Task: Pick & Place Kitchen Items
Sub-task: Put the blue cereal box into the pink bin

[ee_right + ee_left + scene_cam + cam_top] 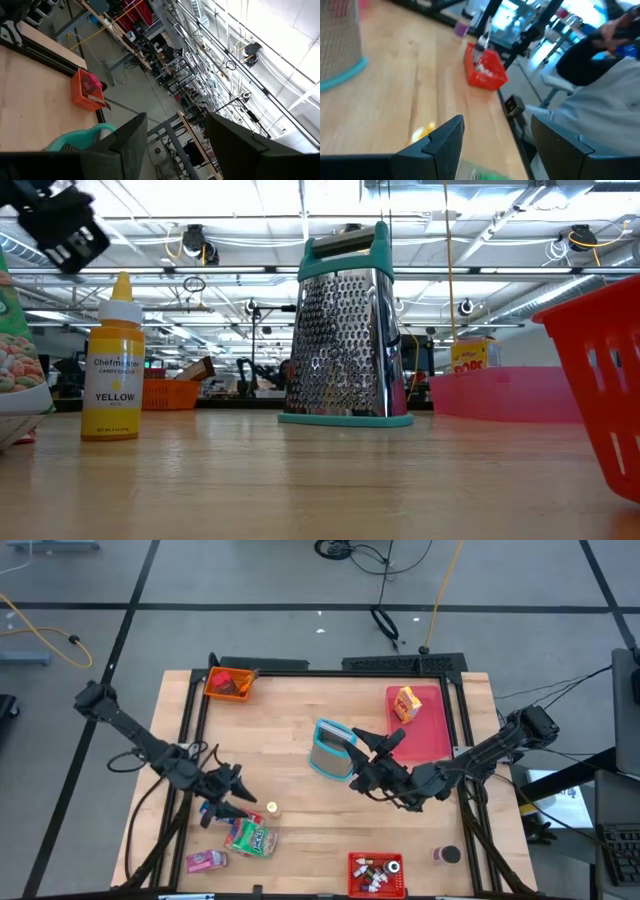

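On the small yellow bottle (112, 360), standing upright on the worktop (300, 740), the words "Chefmaster", "candy color" and "YELLOW" can be read in the low view; its pointed cap is turned straight up. In the high view the same bottle is seen from above, just beside the left gripper (238, 796). The jaws of the left gripper are seen part open and empty in the left wrist view, held above the worktop near the yellow bottle.

A green snack packet (250, 838) lies flat just below the left gripper in the high view, with a pink packet (206, 861) lying beside it near the front edge, its long axis running across the worktop. Its print cannot be read. A yellow carton (405, 704) stands on the flat pink tray (432, 735); red letters show on it in the low view, and they read "POPS".

The right gripper (366, 762) is held beside the teal-framed box grater (332, 750), which stands upright at mid-worktop. Its jaws are seen part open, with nothing between them.

A red bin (377, 875) holding tiny bottles sits at the front edge, and an orange bin (231, 683) at the far left corner.
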You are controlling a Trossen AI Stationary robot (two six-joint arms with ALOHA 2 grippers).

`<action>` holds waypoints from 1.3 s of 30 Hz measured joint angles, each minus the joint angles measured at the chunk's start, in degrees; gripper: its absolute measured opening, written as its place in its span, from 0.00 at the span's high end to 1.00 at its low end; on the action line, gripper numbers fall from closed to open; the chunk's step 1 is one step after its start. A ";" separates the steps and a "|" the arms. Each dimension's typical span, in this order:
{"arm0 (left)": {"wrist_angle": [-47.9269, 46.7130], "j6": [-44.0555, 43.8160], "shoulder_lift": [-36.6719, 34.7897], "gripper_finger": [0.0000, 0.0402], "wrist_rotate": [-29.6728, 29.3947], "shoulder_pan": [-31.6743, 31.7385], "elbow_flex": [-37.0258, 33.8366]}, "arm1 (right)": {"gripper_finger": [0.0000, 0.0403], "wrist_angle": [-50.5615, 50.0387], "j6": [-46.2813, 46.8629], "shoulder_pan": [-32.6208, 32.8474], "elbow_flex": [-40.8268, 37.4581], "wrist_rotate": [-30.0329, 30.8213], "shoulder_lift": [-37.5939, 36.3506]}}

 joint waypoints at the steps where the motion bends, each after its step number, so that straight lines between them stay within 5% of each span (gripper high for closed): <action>1: -1.12 -1.09 0.00 0.42 -1.37 -1.09 0.00 | 0.51 -0.04 0.00 0.00 0.00 -0.02 0.00; 9: -9.10 -9.01 -0.38 0.42 -6.97 -7.19 1.36 | 0.51 -0.01 -0.02 -0.04 0.00 -0.21 0.00; 19: -45.17 -17.12 1.08 0.42 -10.81 -7.74 17.81 | 0.51 -0.01 -0.02 -0.88 0.00 -0.24 0.00; 28: -51.32 -23.60 7.57 0.42 0.79 -7.74 21.51 | 0.51 -0.02 -0.02 -0.90 0.00 -0.26 0.00; 39: -55.75 -25.97 11.52 0.42 5.39 -7.74 21.53 | 0.51 -0.04 0.00 -1.96 0.00 -0.26 0.00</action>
